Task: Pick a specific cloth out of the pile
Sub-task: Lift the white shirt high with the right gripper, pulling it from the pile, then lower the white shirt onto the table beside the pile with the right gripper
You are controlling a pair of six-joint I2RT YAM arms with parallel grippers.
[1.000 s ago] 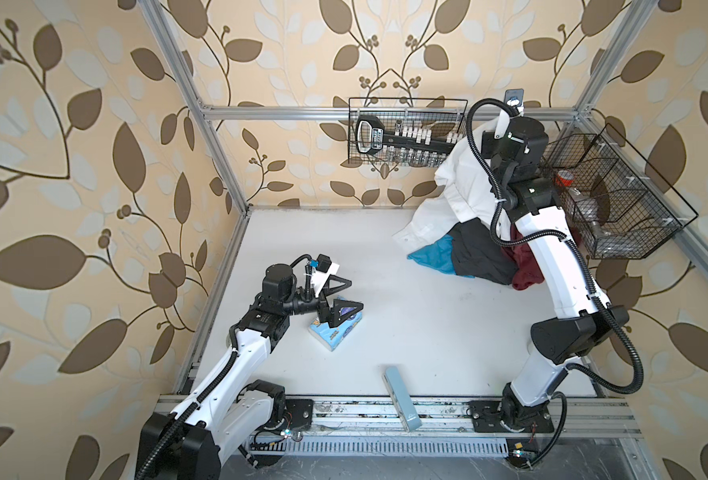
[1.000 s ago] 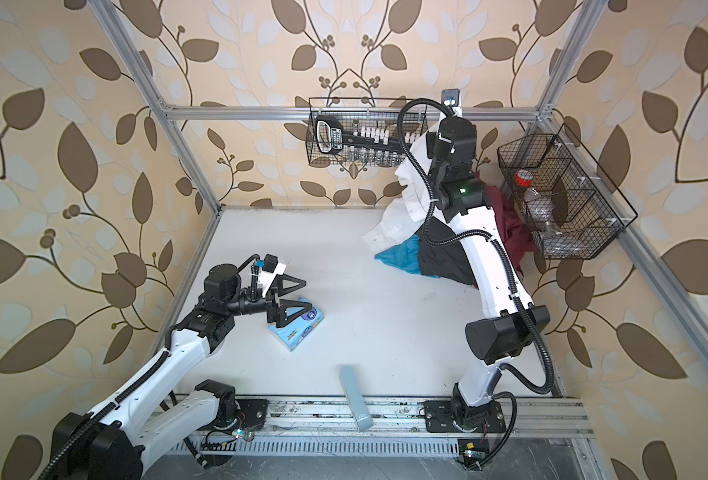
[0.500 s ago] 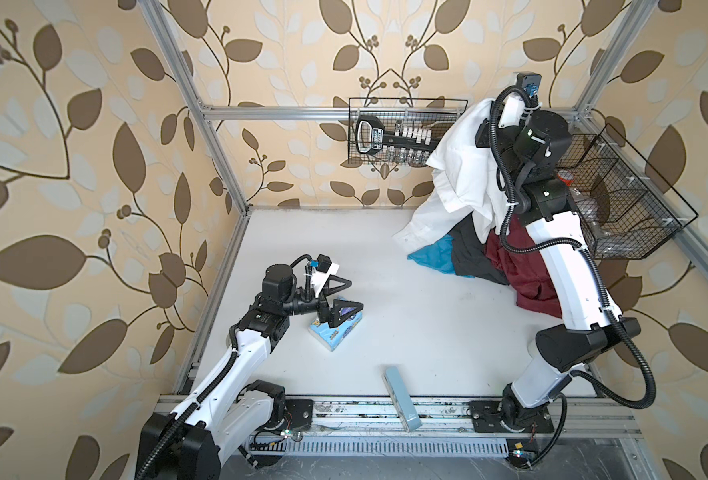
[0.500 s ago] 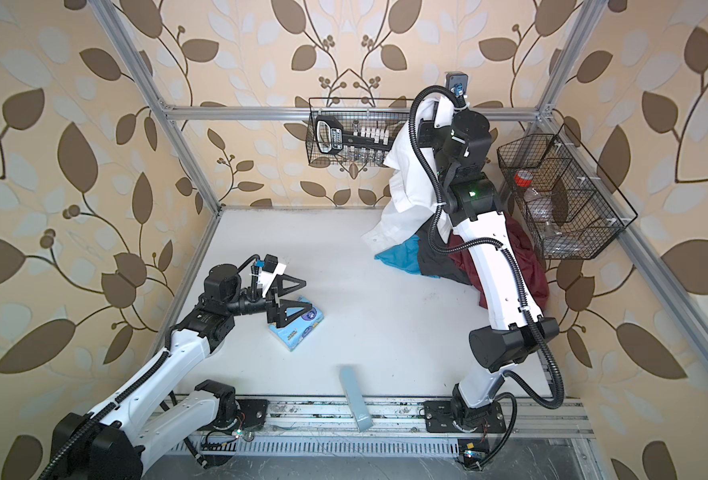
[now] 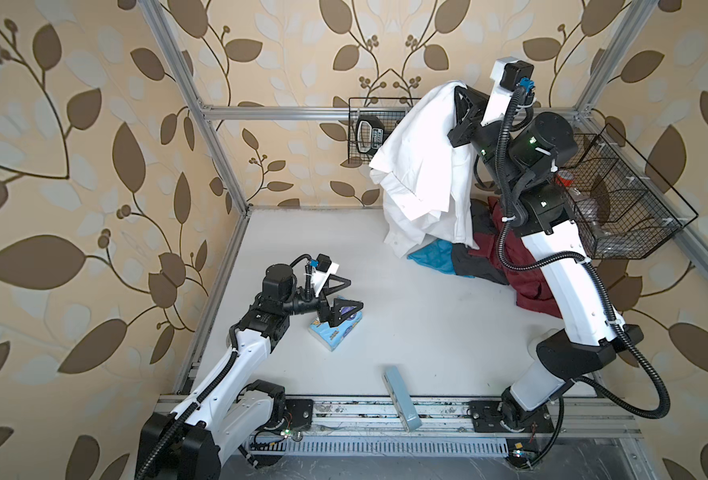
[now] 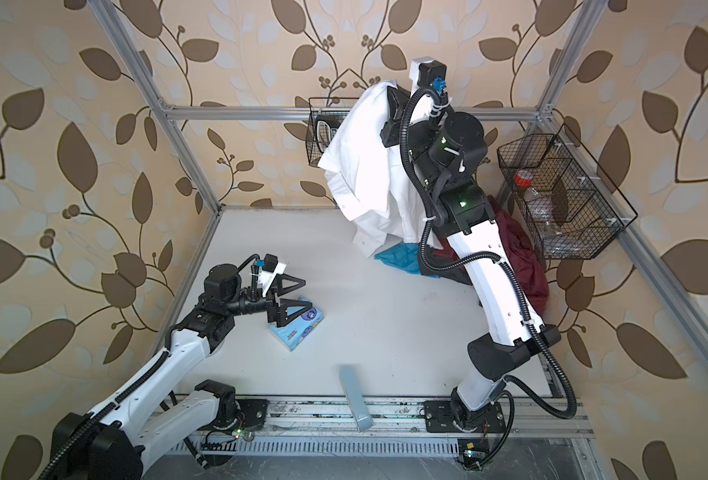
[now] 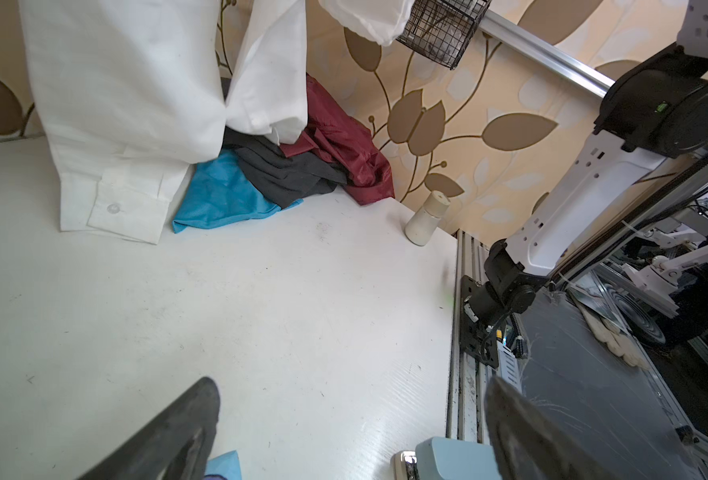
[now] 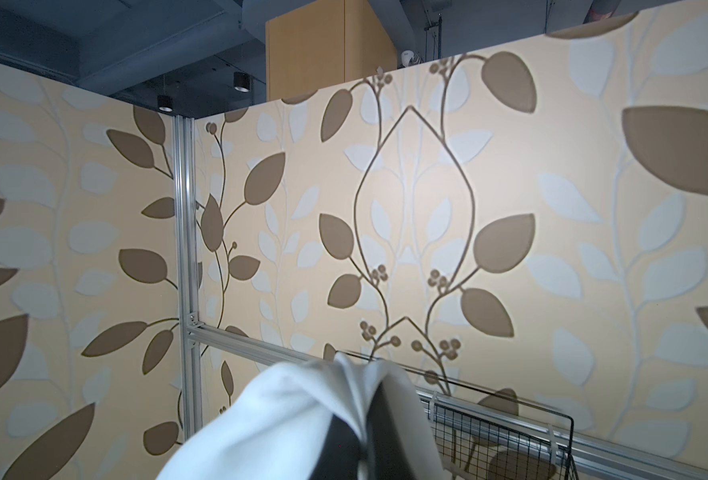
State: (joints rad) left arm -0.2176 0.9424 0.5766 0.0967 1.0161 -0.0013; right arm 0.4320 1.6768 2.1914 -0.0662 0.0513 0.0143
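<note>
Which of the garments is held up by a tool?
The white cloth, hanging from the shut right tool. The maroon garment, dark grey garment and bright blue cloth lie heaped on the table, ungripped.

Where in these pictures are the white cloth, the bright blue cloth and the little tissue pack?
white cloth (image 5: 418, 166): in a top view, on its hanging middle.
bright blue cloth (image 7: 223, 195): in the left wrist view, on its flat middle.
tissue pack (image 5: 333, 337): in a top view, on its printed top.

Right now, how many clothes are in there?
4: the white cloth hangs from the right gripper; a blue cloth, a dark grey garment and a maroon garment lie heaped below it. More may hide underneath.
</note>
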